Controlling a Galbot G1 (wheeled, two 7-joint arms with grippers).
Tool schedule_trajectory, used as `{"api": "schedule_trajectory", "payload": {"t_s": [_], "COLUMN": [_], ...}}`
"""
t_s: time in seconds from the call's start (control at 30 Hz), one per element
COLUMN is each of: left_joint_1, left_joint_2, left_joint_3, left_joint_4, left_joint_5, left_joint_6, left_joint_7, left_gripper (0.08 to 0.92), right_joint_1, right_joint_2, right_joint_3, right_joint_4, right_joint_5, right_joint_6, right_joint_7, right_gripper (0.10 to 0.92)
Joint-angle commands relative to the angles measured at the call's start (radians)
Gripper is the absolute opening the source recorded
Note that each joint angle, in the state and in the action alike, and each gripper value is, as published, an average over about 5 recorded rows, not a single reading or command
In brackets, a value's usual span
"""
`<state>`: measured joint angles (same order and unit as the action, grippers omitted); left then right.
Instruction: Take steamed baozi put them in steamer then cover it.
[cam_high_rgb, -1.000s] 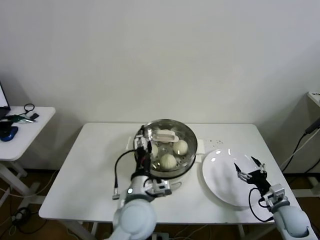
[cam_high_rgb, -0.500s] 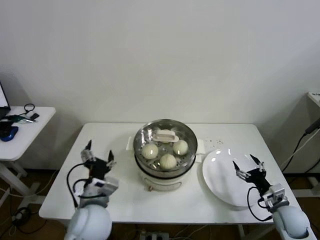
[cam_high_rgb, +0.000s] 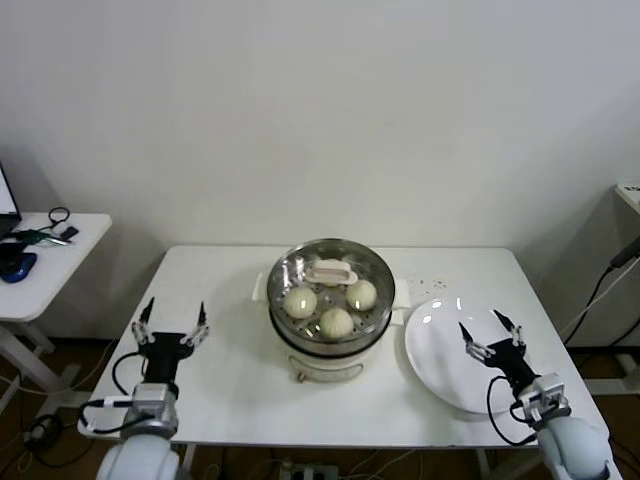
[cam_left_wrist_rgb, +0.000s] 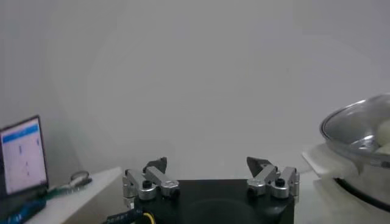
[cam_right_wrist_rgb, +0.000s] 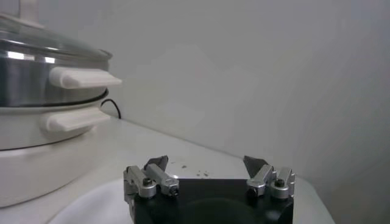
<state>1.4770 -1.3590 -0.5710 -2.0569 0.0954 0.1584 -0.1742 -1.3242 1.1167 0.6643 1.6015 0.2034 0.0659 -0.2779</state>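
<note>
Glass cover sits on steamer, baozi inside.

fourth baozi hidden under cover handle, steamer cropped

Three baozi visible (under glass), one steamer, one cover, one plate, two tables

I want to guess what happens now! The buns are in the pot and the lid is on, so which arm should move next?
Neither, probably. The cover already sits on the steamer over the baozi. The left gripper and right gripper are both open, empty and away from it.
</note>
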Motion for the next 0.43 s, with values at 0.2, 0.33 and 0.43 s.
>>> {"api": "schedule_trajectory", "payload": {"t_s": [0.2, 0.33, 0.43], "left_joint_1": [0.032, 0.037, 0.039], "left_joint_2": [-0.006, -0.006, -0.006], "left_joint_3": [-0.070, -0.066, -0.067], "left_joint_4": [0.080, 0.078, 0.077], "left_joint_5": [-0.151, -0.139, -0.134], "left_joint_6": [-0.213, -0.211, -0.211], "left_joint_7": [-0.010, -0.004, 0.002], "left_gripper": [0.823, 0.823, 0.823], "right_joint_1": [0.002, 0.002, 0.006], "right_joint_2": [0.004, 0.003, 0.002], "right_joint_3": [0.000, 0.002, 0.002], "right_joint_4": [-0.004, -0.008, -0.011], "right_joint_5": [0.010, 0.011, 0.011], "right_joint_6": [0.016, 0.021, 0.024], "right_joint_7": [0.003, 0.002, 0.002], "right_gripper": [0.823, 0.823, 0.823]}}
